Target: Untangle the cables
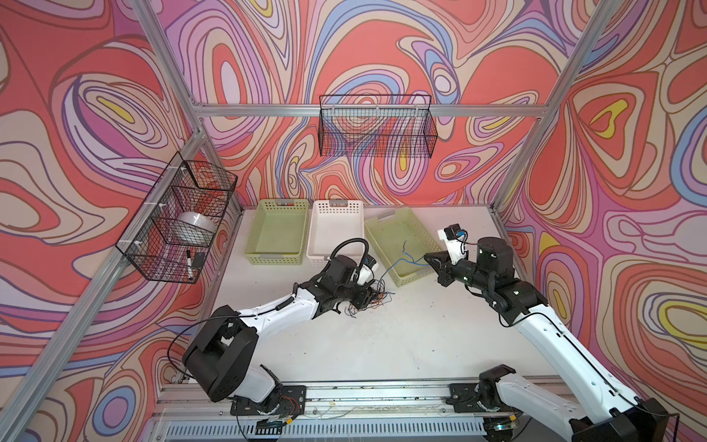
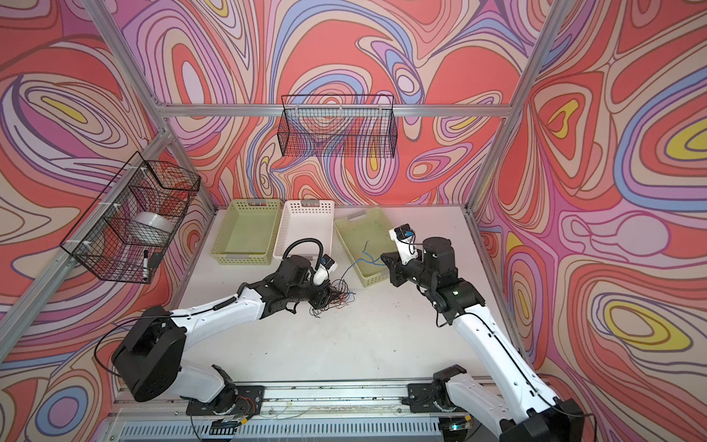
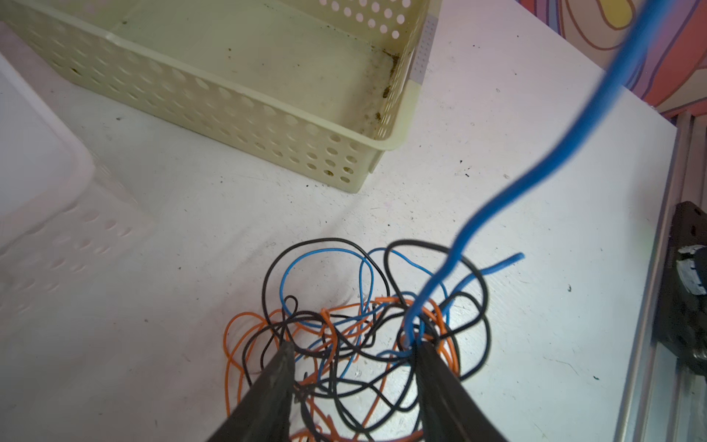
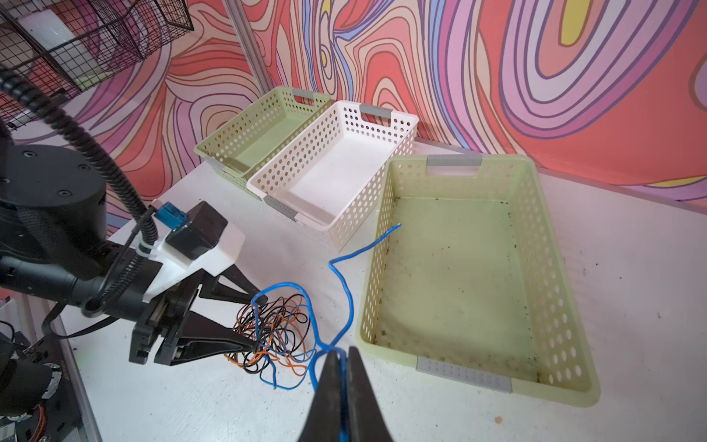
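The cables lie as a tangle (image 1: 377, 299) (image 2: 338, 296) (image 3: 344, 336) (image 4: 273, 333) of thin orange, blue and black wires on the white table. My left gripper (image 3: 354, 348) (image 1: 369, 300) (image 4: 258, 321) is open, its two fingertips down in the tangle with wires between them. My right gripper (image 4: 343, 350) (image 1: 426, 257) (image 2: 383, 257) is shut on a blue cable (image 4: 346, 294) (image 3: 597, 114) (image 1: 401, 262). That cable rises out of the tangle beside one left finger. Its free end reaches over the left long side of the right green basket.
Three perforated baskets stand along the back: green (image 1: 281, 206), white (image 1: 336, 206) and an angled green one (image 1: 382, 229) (image 4: 377, 268) (image 3: 229, 99) just beyond the tangle. Black wire baskets hang on the left wall (image 1: 172, 229) and back wall (image 1: 377, 126).
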